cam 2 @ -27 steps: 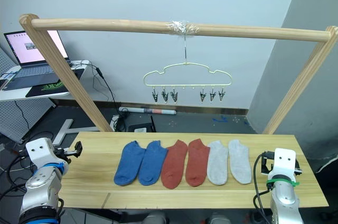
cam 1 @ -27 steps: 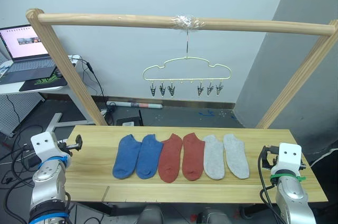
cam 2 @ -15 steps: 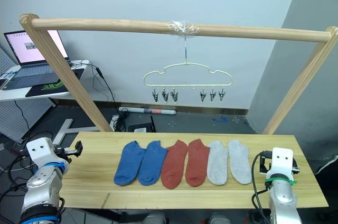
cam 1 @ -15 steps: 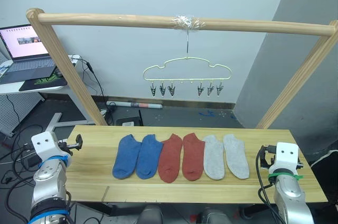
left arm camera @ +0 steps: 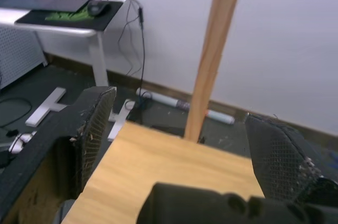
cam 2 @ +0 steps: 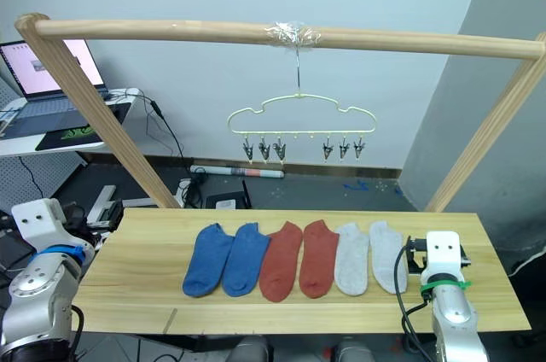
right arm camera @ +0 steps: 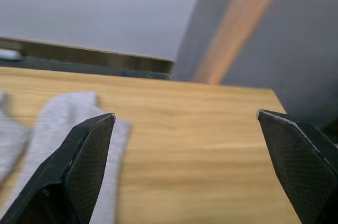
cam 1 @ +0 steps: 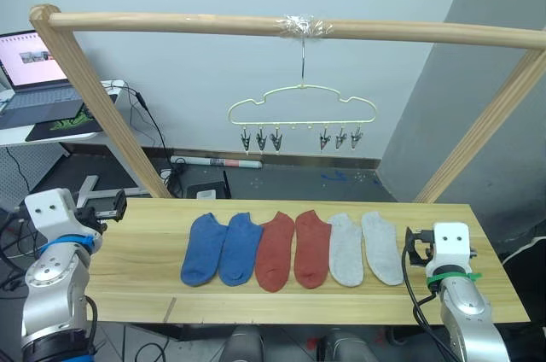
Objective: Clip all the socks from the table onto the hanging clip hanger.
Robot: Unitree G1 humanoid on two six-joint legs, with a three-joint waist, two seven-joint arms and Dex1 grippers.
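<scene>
Right claw (right arm camera: 185, 166), fingers spread wide, has shifted inward, now just beside the grey sock at 3 o'clock. Left claw (left arm camera: 179, 150), also wide, has withdrawn toward 9 o'clock. Six socks (cam 1: 294, 248) lie unmoved on the table (cam 1: 153, 259); the hanger (cam 1: 301, 109) hangs beyond at 12 o'clock.

2 blue socks (cam 1: 220, 248), 2 rust-red socks (cam 1: 294, 248), 2 light grey socks (cam 1: 365, 248); light wood-grain surface (cam 1: 136, 259); pale-yellow clip hanger (cam 1: 301, 107).

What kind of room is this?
Probably a lab or workshop made for robot practice: socks lie in a neat row on a table, a clip hanger hangs from a wooden frame, and a laptop sits nearby.
</scene>
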